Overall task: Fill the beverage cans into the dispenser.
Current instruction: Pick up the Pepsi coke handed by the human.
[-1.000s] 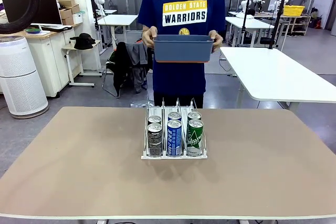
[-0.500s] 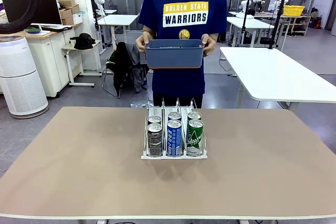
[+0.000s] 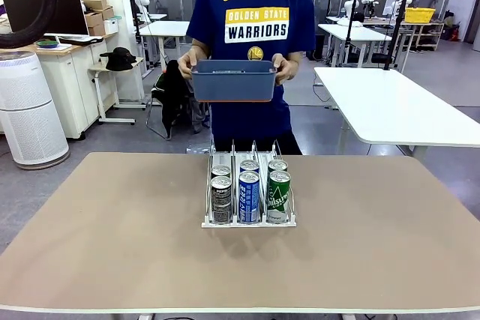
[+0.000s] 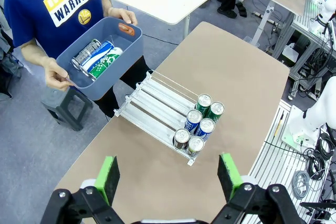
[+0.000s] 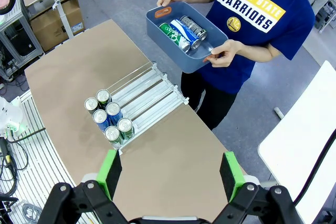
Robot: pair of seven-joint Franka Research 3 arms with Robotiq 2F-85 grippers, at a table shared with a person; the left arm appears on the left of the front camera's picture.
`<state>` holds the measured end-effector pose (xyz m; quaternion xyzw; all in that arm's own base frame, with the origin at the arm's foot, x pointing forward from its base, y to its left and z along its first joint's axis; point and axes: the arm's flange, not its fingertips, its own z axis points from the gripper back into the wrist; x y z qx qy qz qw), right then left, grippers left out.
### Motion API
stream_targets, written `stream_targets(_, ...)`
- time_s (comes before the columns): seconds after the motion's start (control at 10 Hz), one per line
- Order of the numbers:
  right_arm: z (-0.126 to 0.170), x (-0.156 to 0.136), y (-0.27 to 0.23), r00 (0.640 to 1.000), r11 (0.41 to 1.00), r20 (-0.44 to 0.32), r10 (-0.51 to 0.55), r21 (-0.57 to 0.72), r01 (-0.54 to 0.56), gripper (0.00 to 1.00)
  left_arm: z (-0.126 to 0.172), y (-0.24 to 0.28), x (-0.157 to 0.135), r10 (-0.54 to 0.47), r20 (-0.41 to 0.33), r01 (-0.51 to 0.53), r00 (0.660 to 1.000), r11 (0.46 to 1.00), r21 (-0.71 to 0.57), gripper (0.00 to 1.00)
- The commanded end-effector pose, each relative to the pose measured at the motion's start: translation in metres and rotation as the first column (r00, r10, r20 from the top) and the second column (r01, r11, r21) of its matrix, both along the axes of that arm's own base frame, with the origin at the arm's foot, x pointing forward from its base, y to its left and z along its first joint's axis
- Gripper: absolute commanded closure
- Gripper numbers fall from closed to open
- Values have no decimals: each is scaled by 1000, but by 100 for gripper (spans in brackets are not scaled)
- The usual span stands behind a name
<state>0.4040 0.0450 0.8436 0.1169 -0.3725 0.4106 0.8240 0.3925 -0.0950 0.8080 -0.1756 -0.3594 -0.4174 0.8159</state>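
The person has brought the tub [image 3: 234, 82] of cans [image 4: 97, 56] nearer the dispenser [image 4: 152, 95]. Your left and right jaws stand apart; expect more loading.

A lab workspace: white worktables [image 3: 397, 110], a monitor [image 3: 45, 9], cardboard boxes [image 3: 96, 11] and an air purifier [image 3: 26, 110].

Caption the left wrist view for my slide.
Open end effector over the table: six cans in the rack, person holding a tub with more cans.

dispenser [image 4: 157, 103]: white, three lanes | cans [image 3: 249, 196]: six upright, two per lane, front end
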Motion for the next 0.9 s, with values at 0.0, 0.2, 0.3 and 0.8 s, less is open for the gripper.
stream_targets(0.0,1,0,1,1000,1000,-4,6,3,-6,0,0,0,0,5,0,-5,1000,1000,4,0)
stream_targets(0.2,1,0,1,1000,1000,-4,6,3,-6,0,0,0,0,5,0,-5,1000,1000,4,0)
stream_targets(0.3,1,0,1,1000,1000,-4,6,3,-6,0,0,0,0,5,0,-5,1000,1000,4,0)
stream_targets(0.8,1,0,1,1000,1000,-4,6,3,-6,0,0,0,0,5,0,-5,1000,1000,4,0)
